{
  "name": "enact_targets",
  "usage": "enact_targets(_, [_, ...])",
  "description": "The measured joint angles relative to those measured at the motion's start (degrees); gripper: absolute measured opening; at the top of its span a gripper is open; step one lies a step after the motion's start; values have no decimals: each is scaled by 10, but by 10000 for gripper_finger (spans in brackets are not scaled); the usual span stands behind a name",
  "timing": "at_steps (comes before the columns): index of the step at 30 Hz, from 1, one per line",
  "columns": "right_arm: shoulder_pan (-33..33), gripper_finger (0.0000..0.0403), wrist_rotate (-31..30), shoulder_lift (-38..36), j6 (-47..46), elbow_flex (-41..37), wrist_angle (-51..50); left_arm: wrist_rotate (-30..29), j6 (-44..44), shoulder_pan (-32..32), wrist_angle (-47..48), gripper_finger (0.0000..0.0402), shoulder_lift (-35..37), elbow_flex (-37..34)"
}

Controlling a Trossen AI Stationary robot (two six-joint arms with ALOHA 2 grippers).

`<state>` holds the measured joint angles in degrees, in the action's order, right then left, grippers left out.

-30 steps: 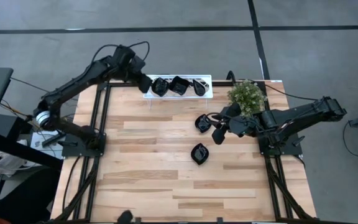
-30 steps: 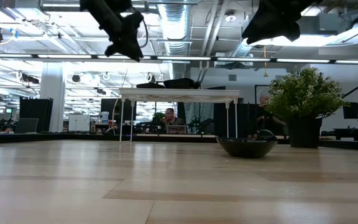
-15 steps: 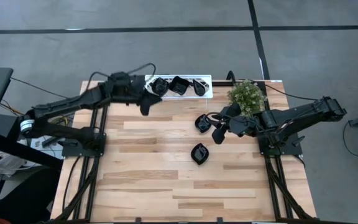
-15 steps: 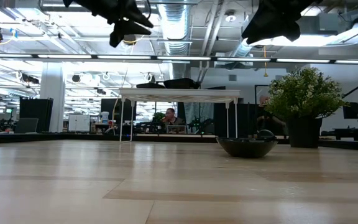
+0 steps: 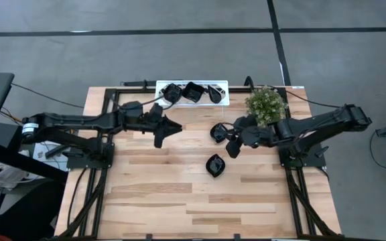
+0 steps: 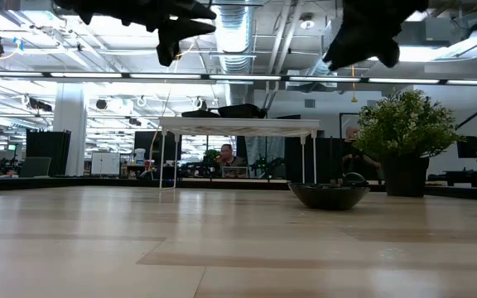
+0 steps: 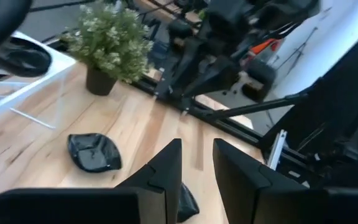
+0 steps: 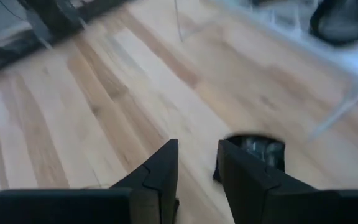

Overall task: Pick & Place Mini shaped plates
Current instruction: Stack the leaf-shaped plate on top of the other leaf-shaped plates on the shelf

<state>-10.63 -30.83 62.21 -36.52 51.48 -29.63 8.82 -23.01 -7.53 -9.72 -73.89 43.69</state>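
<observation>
L arm (image 5: pixel 169 127) swung off tray (image 5: pixel 225 100), fingers apart, 3 plates (image 5: pixel 191 92) in, 2 on table (image 5: pixel 166 194)

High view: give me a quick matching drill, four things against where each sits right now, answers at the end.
Things:
1. small green potted plant
2. white lattice tray
3. glossy black mini plate lying alone
4. left pincer

Places:
A. far edge of the table, three black plates in it
B. bare wood, nearer the front than the right pincer
C. right rear corner of the table
D. over the wood left of centre, empty, in front of the tray

Pairs: 1-C, 2-A, 3-B, 4-D
</observation>
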Motion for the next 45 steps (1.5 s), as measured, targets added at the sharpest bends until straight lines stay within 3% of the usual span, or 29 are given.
enact_targets(13, [39, 116, 81, 105, -190, 0, -70, -25, -17, 15, -47, 92, 0, -57])
enact_targets(23, [102, 200, 182, 131, -353, 0, -127, -30, -17, 15, -50, 92, 0, -61])
enact_targets(30, [116, 232, 183, 177, -423, 0, -125, -27, -17, 15, -53, 92, 0, -61])
enact_targets(40, [132, 223, 173, 271, -475, 0, -47, -13, 30, 48, -54, 92, 0, -61])
enact_targets(45, [142, 219, 163, 282, -491, 0, -45, -13, 44, 74, -56, 92, 7, -61])
